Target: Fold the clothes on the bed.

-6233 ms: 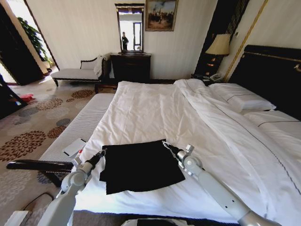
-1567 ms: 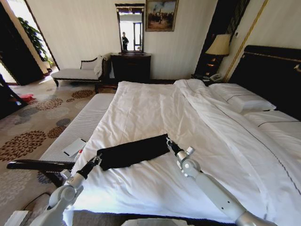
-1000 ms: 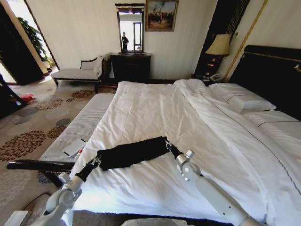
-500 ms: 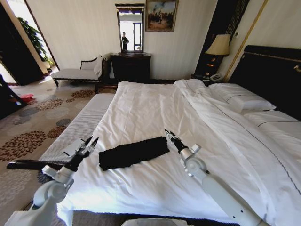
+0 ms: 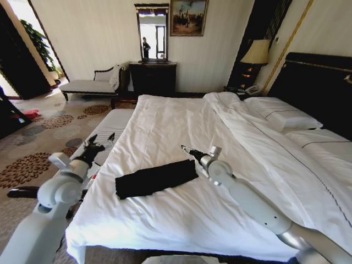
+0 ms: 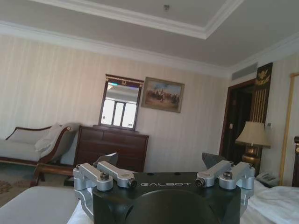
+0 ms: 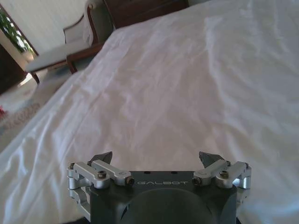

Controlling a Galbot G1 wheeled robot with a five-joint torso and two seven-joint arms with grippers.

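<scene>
Lying folded, lettering hidden: clothes (image 5: 155, 178)

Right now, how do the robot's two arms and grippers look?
Both arms are smooth light-grey tubes with rounded joints. The left gripper and right gripper each have a black body with white "GALBOT" lettering, silver linkages with bolts, and dark pointed fingertips.

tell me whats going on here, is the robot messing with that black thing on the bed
A two-armed robot is folding a black T-shirt on the white bed. The shirt lies folded into a narrow strip near the foot of the bed, and neither gripper touches it. The left gripper is open and raised off the bed's left side, above the bench. The right gripper is open too, held well above the duvet over the strip's right end.
</scene>
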